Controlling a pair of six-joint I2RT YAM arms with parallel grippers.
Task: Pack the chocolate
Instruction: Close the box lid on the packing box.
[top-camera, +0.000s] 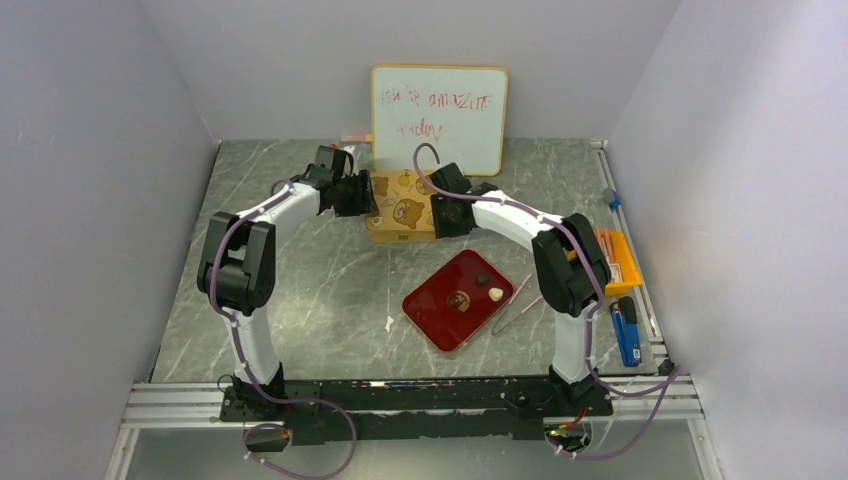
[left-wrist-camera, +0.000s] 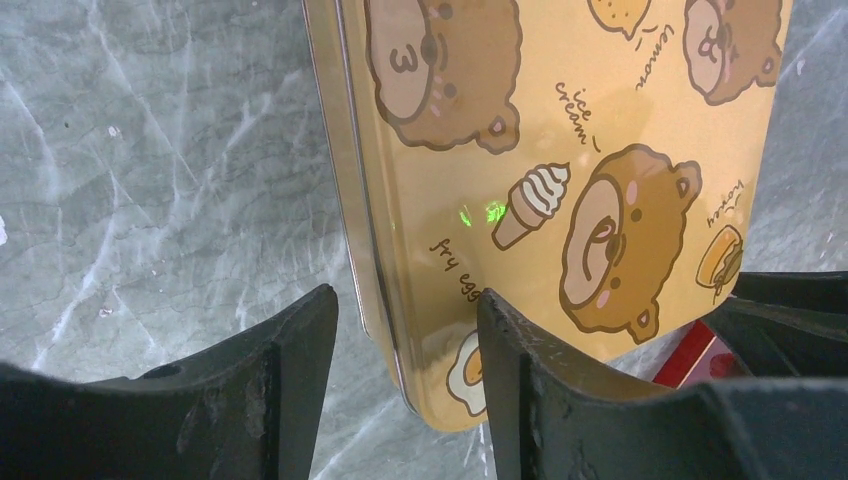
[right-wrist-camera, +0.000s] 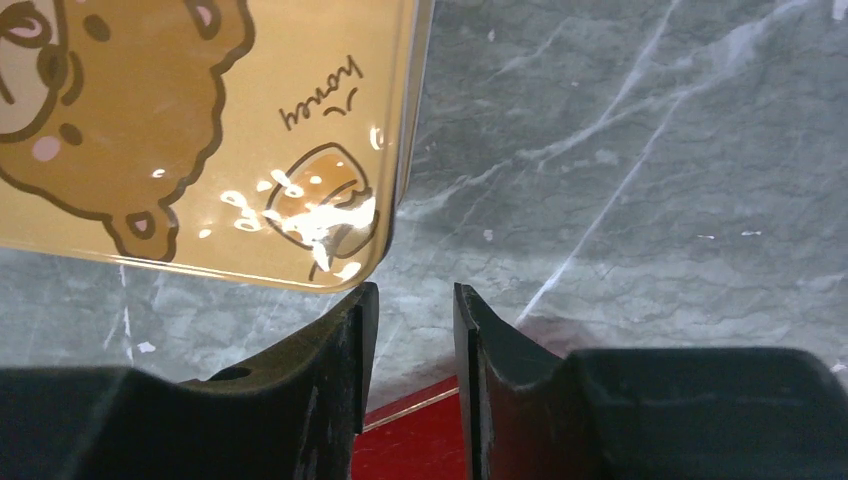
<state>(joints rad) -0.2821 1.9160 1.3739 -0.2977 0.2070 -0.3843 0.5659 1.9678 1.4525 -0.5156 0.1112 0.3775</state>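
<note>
Left claw (left-wrist-camera: 405, 300): spread, astride edge of tin (left-wrist-camera: 560, 120) at tin's 9 o'clock, pinching nothing. Tin at 12 o'clock of table (top-camera: 320, 300). Right claw (right-wrist-camera: 415, 290): slightly parted, nothing between, at tin's 3 o'clock corner. Chocolate (top-camera: 482, 278): three pieces on red tray (top-camera: 430, 310), 5 o'clock from tin. Pink tweezers (top-camera: 520, 300) at tray's 3 o'clock.

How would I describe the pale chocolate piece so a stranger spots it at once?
Start at the white whiteboard against the back wall, then come forward past the yellow bear-printed tin to the glossy red tray. On it, the cream-coloured chocolate piece lies farthest right, pale beside a dark piece and a brown piece.
</note>
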